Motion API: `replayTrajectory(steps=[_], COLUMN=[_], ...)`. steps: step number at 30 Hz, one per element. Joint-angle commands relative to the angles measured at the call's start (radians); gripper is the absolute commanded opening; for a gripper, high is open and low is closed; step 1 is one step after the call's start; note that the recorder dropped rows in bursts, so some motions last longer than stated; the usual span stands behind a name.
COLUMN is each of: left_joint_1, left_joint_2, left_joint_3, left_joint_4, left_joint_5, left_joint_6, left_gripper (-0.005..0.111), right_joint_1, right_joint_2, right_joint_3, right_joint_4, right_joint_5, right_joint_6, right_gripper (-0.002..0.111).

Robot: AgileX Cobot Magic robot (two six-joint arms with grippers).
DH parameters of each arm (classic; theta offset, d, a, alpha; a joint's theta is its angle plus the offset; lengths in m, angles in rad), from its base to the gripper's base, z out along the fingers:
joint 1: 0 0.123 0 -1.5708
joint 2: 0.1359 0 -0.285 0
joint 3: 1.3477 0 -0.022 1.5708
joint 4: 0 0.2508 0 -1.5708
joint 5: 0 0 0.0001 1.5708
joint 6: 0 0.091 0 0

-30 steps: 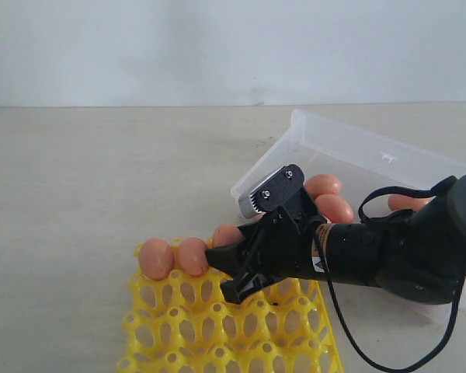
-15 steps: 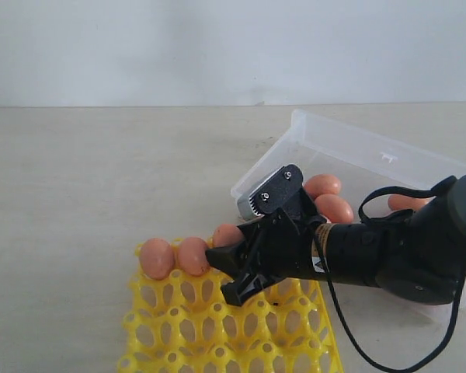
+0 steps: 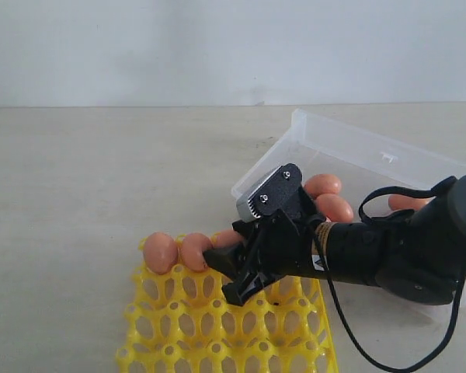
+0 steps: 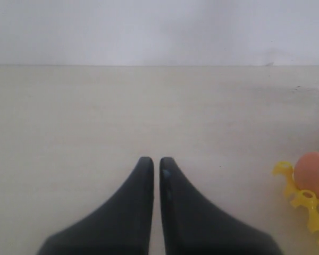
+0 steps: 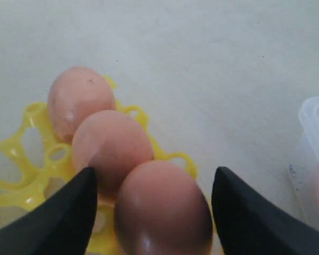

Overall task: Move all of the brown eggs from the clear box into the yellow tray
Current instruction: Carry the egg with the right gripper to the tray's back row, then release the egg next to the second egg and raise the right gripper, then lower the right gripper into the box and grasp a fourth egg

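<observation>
Right pincer has spread wide; fingers flank third egg, grip looks released. Egg sits in far row of yellow tray beside two others. Tray nudged slightly. More eggs wait in clear box. Left pincer closed, empty.

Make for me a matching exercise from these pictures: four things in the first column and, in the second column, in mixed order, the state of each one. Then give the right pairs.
Things:
1. left black gripper
2. right black gripper
3. bright yellow plastic egg tray
4. clear rectangular plastic box

States:
A. has brown eggs lying inside it
B. shut, over the bare table
C. open, one brown egg between its fingers
D. carries three eggs in one edge row

Pairs: 1-B, 2-C, 3-D, 4-A
</observation>
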State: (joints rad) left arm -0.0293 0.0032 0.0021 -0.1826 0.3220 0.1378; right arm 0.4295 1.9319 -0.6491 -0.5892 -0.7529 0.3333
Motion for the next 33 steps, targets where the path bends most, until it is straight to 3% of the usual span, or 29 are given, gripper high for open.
replayTrajectory(steps=[1, 11, 15, 17, 19, 22, 26, 30, 33], left_joint_1=[-0.004, -0.004, -0.004, -0.004, -0.004, -0.004, -0.004, -0.004, -0.004], left_joint_2=[-0.003, -0.003, -0.003, -0.003, -0.003, -0.003, -0.003, -0.003, -0.003], left_joint_3=[-0.002, -0.002, -0.002, -0.002, -0.002, -0.002, -0.002, -0.002, -0.002], left_joint_4=[-0.008, -0.008, -0.008, -0.008, -0.008, -0.008, -0.008, -0.008, -0.008], left_joint_5=[-0.011, -0.011, -0.011, -0.011, -0.011, -0.011, -0.011, -0.011, -0.011], left_joint_6=[-0.007, -0.007, -0.007, -0.007, -0.007, -0.007, -0.007, -0.007, -0.007], left_gripper=[0.004, 0.004, 0.004, 0.004, 0.004, 0.004, 0.004, 0.004, 0.004], right_joint_1=[-0.001, -0.001, -0.001, -0.001, -0.001, -0.034, -0.175, -0.329, -0.382], right_joint_2=[-0.005, -0.02, -0.098, -0.169, -0.246, -0.367, -0.443, -0.375, -0.271], right_joint_3=[-0.001, -0.001, -0.001, -0.001, -0.001, -0.012, -0.174, -0.457, -0.637], right_joint_4=[0.062, 0.163, 0.364, 0.522, 0.699, 0.875, 0.877, 0.887, 0.887], right_joint_5=[-0.028, -0.267, -0.343, -0.329, -0.245, 0.033, 0.572, 1.111, 1.493], right_joint_6=[-0.014, -0.014, -0.02, -0.035, -0.108, -0.412, -0.661, -0.638, -0.694], right_gripper=[0.057, 0.057, 0.056, 0.048, 0.029, 0.0, 0.005, 0.007, 0.007])
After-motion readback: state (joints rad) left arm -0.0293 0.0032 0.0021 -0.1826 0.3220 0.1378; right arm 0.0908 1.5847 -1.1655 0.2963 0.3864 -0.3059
